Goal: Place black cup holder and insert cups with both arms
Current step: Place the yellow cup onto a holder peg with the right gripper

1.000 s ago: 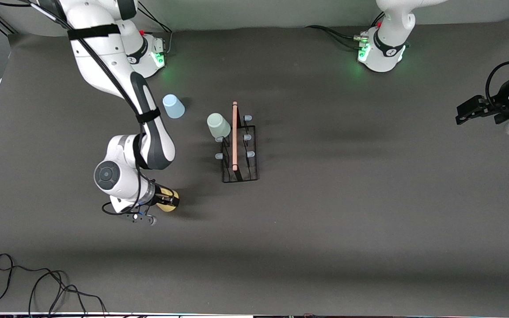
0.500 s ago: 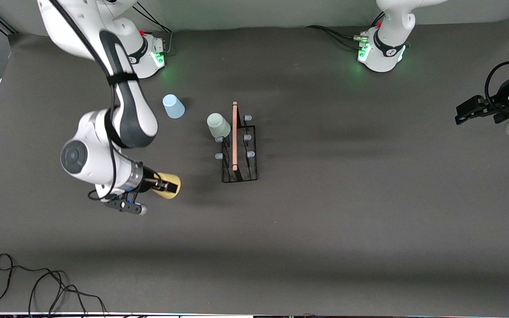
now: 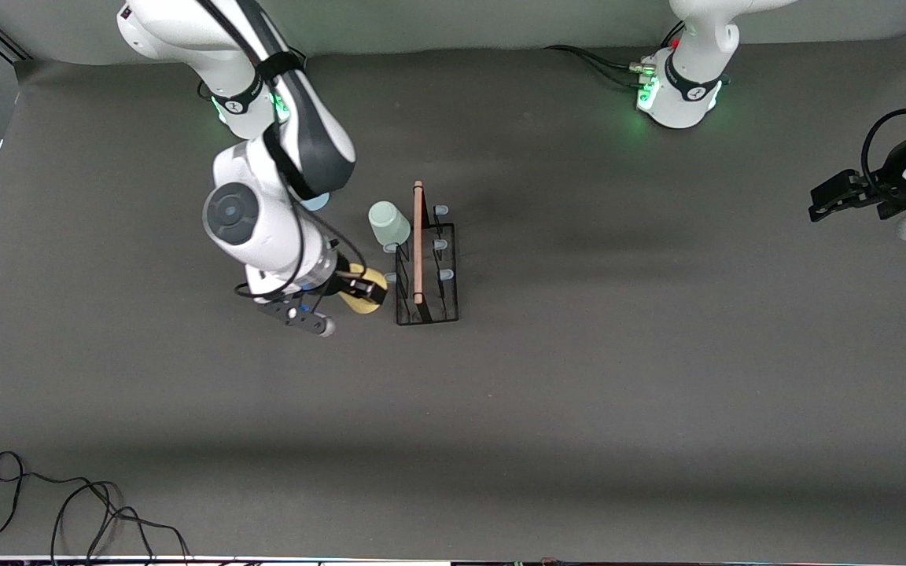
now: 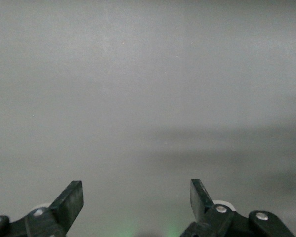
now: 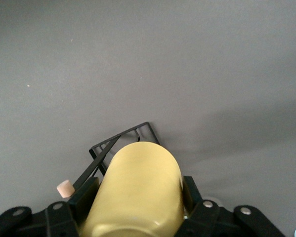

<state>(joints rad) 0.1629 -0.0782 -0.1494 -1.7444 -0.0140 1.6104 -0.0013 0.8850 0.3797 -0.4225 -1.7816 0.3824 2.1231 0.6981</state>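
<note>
The black cup holder (image 3: 427,271) stands mid-table, its wooden handle (image 3: 418,240) running toward the front camera. A pale green cup (image 3: 388,223) sits upturned on one of its pegs, on the side toward the right arm's end. My right gripper (image 3: 365,289) is shut on the yellow cup (image 3: 364,304), held upside down close beside the holder. In the right wrist view the yellow cup (image 5: 138,190) fills the space between the fingers (image 5: 83,197), with the holder's wire base (image 5: 123,143) just past it. The light blue cup (image 3: 315,202) is mostly hidden by the right arm. My left gripper (image 3: 823,200) waits open.
Loose black cables (image 3: 68,511) lie at the table's edge nearest the front camera, toward the right arm's end. The left wrist view shows only bare grey table under the left gripper (image 4: 136,197). Both green-lit bases stand along the table edge farthest from the front camera.
The right arm has swung the yellow cup from a spot nearer the front camera over to the cup holder's side; its forearm now covers most of the blue cup. The left arm is still.
</note>
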